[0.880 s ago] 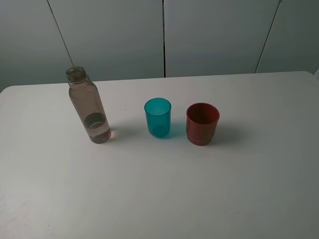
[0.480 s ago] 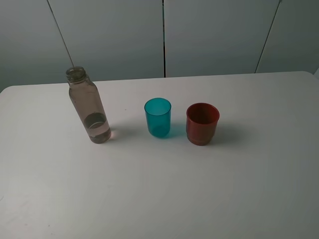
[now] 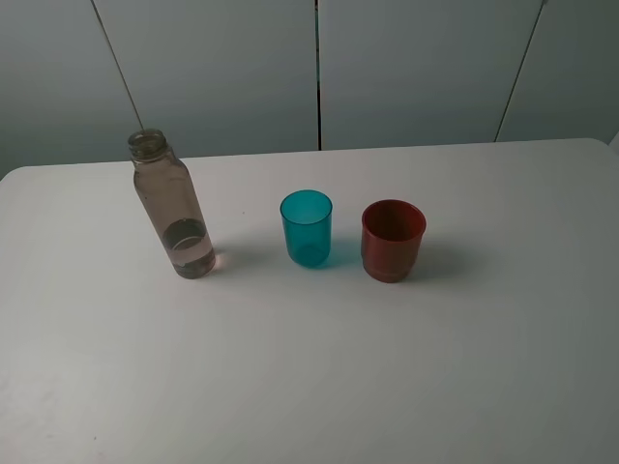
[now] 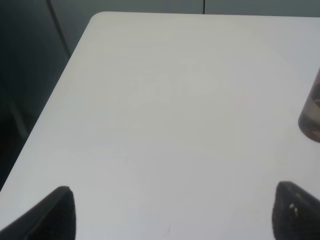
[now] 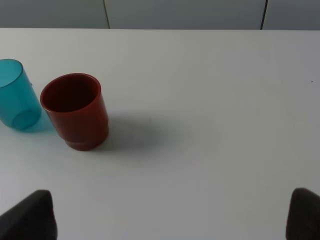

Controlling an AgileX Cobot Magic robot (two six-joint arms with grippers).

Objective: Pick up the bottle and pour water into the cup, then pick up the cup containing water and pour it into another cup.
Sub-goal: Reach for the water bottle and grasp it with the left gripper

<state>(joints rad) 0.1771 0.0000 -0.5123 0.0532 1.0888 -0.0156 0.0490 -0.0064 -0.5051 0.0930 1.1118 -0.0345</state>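
Your bottle (image 3: 174, 208) stands upright toward the left of the surface (image 3: 309, 387), with a shallow layer of water at its bottom. The teal cup (image 3: 307, 229) sits mid-surface, with the red-brown cup (image 3: 393, 240) just beside it on the right. The near half lies open. Your left claw (image 4: 175, 214) and right claw (image 5: 167, 215) are both spread wide, gripping nothing.

Both end effectors (image 4: 175, 214) (image 5: 167, 215), apparently spread wide
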